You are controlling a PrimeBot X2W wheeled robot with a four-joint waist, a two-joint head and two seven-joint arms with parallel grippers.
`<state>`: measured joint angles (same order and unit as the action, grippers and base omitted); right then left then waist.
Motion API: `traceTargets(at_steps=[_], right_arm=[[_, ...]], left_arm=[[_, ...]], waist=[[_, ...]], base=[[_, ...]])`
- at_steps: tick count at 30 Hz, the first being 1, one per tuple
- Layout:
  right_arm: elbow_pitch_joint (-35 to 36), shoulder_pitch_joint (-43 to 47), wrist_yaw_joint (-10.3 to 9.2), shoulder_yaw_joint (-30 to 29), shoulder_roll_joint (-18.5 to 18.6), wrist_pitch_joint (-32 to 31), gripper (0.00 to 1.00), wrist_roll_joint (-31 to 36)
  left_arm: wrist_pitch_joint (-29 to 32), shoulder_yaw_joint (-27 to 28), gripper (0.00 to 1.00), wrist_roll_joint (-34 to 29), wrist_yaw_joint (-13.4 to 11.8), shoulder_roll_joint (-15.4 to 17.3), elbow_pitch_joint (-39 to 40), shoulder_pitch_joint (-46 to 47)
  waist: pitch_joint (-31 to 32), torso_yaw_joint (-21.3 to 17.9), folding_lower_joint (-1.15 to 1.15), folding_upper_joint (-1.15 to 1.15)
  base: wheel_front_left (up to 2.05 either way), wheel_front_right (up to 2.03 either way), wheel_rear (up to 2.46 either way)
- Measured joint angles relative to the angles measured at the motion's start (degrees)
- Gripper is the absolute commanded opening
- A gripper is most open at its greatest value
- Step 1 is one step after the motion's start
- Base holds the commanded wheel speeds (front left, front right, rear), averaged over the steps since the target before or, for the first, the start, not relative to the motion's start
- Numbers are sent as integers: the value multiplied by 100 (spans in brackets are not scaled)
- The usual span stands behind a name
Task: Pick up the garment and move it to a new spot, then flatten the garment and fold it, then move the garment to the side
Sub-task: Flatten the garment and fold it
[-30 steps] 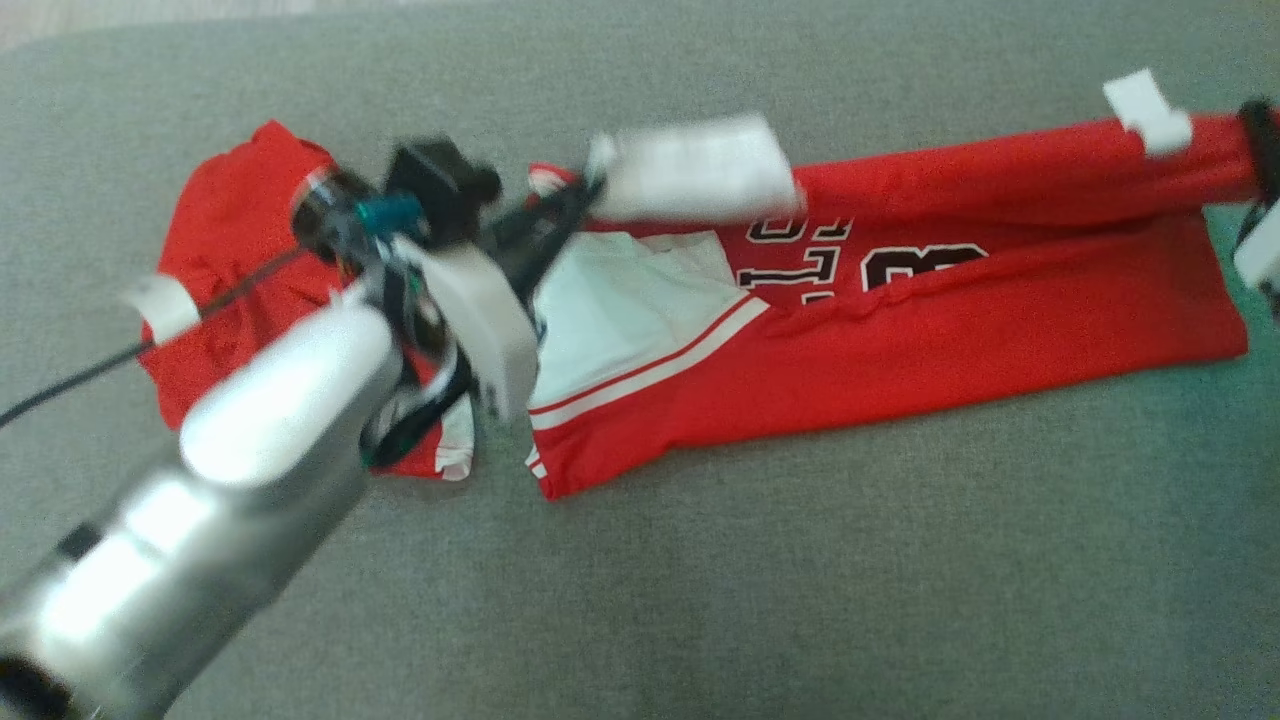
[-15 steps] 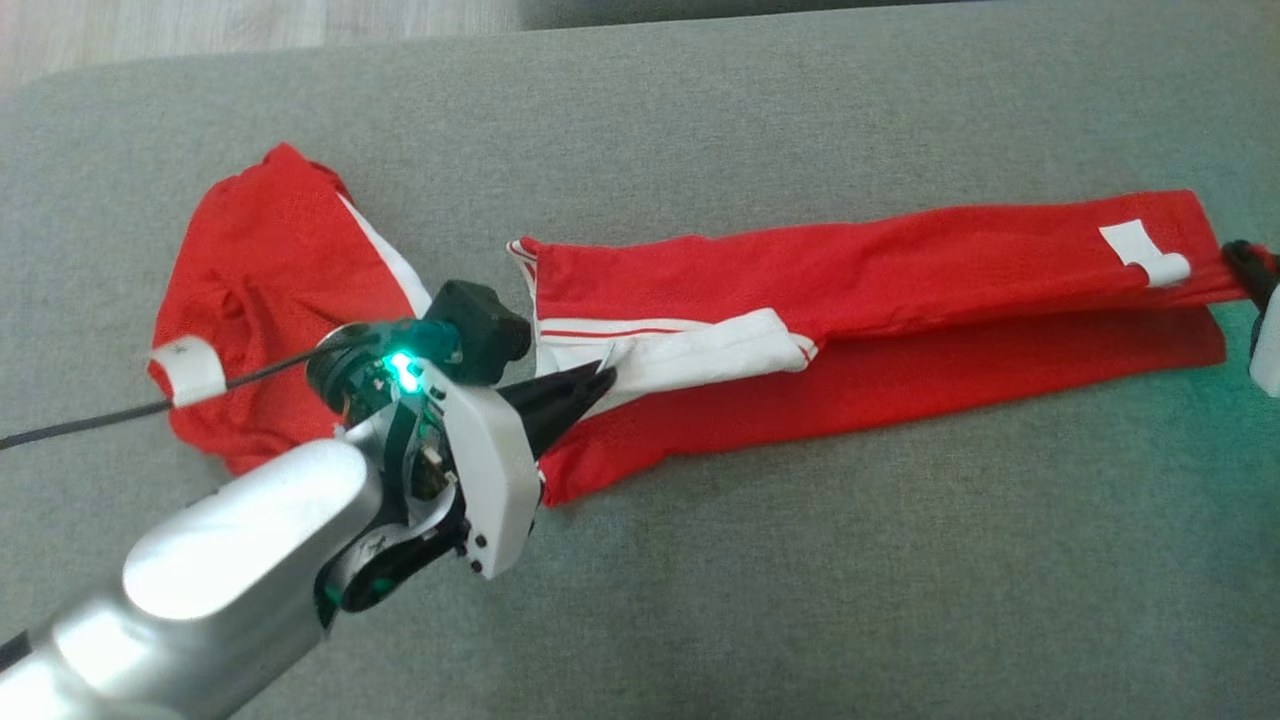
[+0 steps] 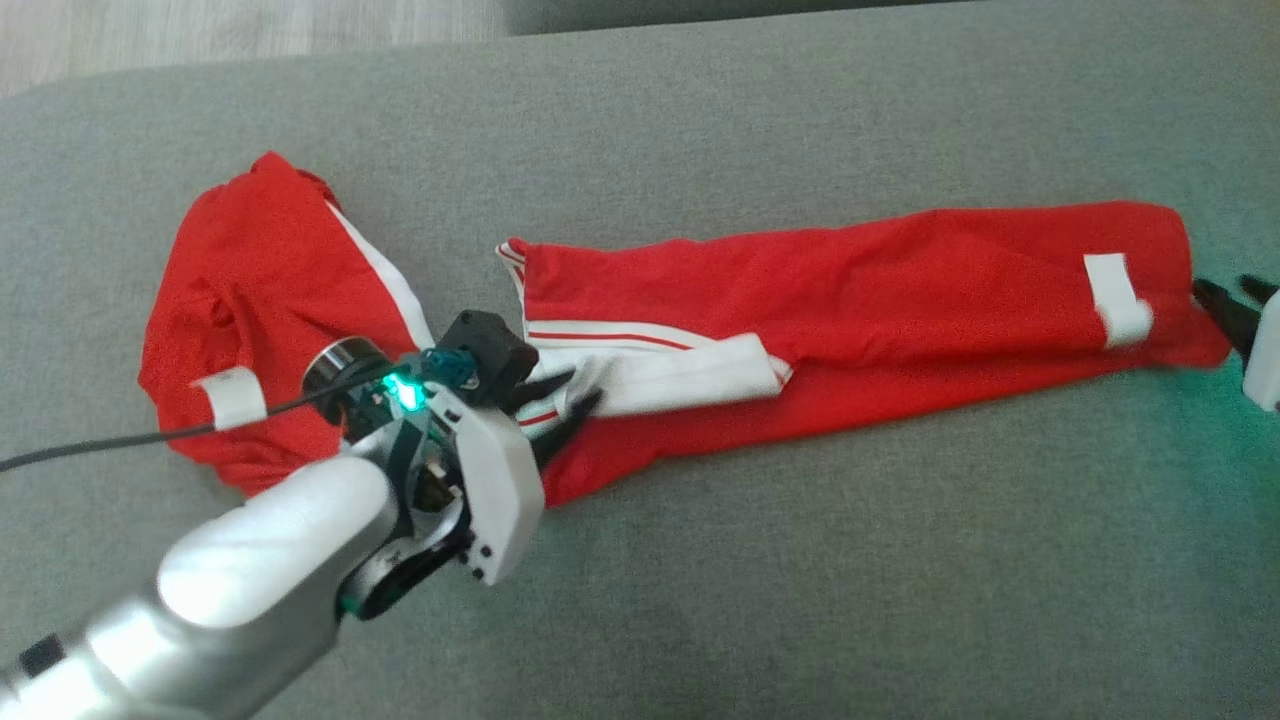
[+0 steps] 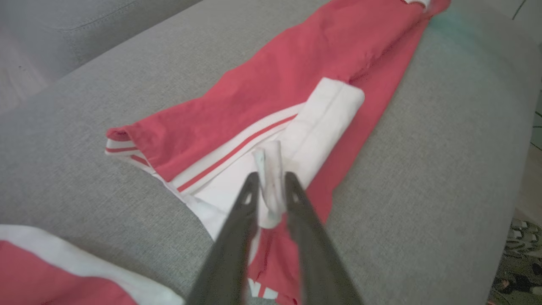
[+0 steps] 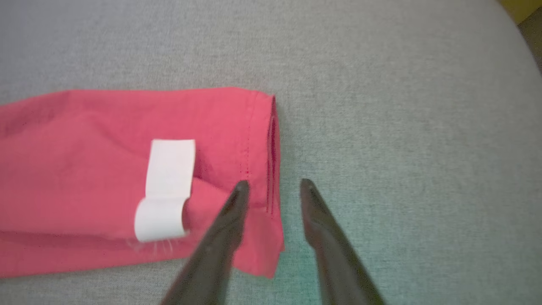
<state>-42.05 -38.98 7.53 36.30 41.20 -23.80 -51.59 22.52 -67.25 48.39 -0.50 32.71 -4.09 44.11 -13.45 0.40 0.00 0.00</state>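
Note:
The red garment (image 3: 850,290) with white and red striped trim lies folded lengthwise across the grey cushion; a separate bunched garment (image 3: 250,300) lies at the left. My left gripper (image 3: 575,395) is low over the white trim (image 4: 326,114), its fingers nearly shut with a fold of the white cloth between them. At the garment's right end my right gripper (image 3: 1235,300) stands open, its fingertips (image 5: 241,188) either side of the red hem (image 5: 271,140), gripping nothing. A white tab (image 5: 167,186) sits on the cloth just left of it.
The grey cushion (image 3: 800,550) runs wide in front of the garment. Wooden floor (image 3: 250,25) shows past its far edge. A black cable (image 3: 100,445) trails left from my left wrist. A patterned rug (image 4: 521,254) lies beyond the cushion's side.
The lifted upper layer has come down over the lettering and lies flat. My right gripper has opened and let go of the hem. My left gripper has sunk to the white trim.

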Motion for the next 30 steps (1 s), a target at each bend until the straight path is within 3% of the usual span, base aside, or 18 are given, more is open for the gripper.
traceTargets(at_steps=[5, 10, 11, 16, 20, 25, 26, 30], right_arm=[[-38, -51, 0, -244, -14, 331, 100, 48], [48, -410, 0, -840, -327, 1238, 100, 151], [159, -543, 0, -1093, -492, 1822, 100, 401], [552, -360, 0, -1704, -1169, 3037, 100, 845], [1049, 505, 0, -2388, -1842, 3639, 100, 1650], [1803, 1638, 0, -3104, -2536, 3752, 100, 2548], [1803, 1638, 0, -3104, -2536, 3752, 100, 2548], [2153, 2549, 0, -3450, -3152, 3746, 100, 3048]], left_arm=[[-388, 94, 100, 55, -172, -296, -149, -123], [-1288, 728, 100, 245, -621, -581, -296, -256], [-1804, 1077, 100, 289, -843, -739, -336, -281], [-3139, 1809, 100, 293, -1349, -1100, -560, -463], [-3664, 2325, 100, 241, -1624, -1382, -771, -1014], [-3698, 2956, 100, -401, -1651, -1688, -662, -1683], [-3698, 2956, 100, -401, -1651, -1688, -662, -1683], [-3713, 3190, 100, -929, -1477, -1947, -732, -2301]], waist=[[131, -21, 0, 0], [307, -49, 0, 0], [385, -53, 0, 0], [581, -66, 0, 0], [772, -85, 0, 0], [875, -85, -1, 0], [875, -85, -1, 0], [873, -81, 0, 0]], base=[[0, 0, 0], [0, 0, 0], [0, 0, 0], [0, 0, 0], [0, 0, 0], [0, 0, 0], [0, 0, 0], [0, 0, 0]])
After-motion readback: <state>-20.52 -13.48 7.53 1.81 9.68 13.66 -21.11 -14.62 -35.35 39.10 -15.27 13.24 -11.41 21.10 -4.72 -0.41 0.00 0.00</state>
